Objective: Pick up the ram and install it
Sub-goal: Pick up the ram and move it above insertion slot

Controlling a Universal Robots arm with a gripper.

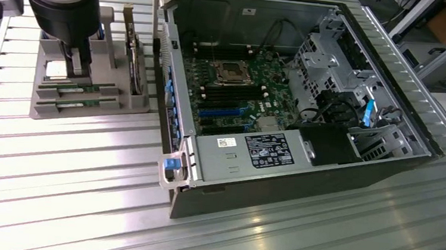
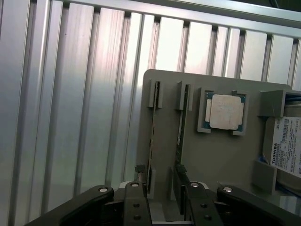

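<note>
— ribbed aluminium table [image 1: 60, 166], a grey holder [image 1: 133, 100] on it, an open pc case [image 1: 225, 200] just beside the holder. where is the ram?
— both sticks stand on edge in slots along one edge of the holder: one ram [image 1: 78, 93], its twin [image 1: 75, 107] just beside it. neither is lifted.
— and the gripper [image 1: 76, 70]?
— it hangs right over the holder, close to the sticks. the jaws stand partly open with nothing clamped in them.
— so which step?
— the pick, i'd say, at the approach. install is not begun, and the slots [image 1: 227, 94] on the board inside the case look bare.
— which stick is it on?
— cannot tell. from the wrist, the fingers [image 2: 134, 207] sit at the holder's end, roughly straddling both.
— what does the grab call for?
— my judgement: centre on one thin edge alone, clear of the twin and the slot walls, squeeze the flat faces, lift straight up. cpu [image 2: 225, 111] and drive [image 2: 287, 146], deeper on the holder, should stay untouched.
</note>
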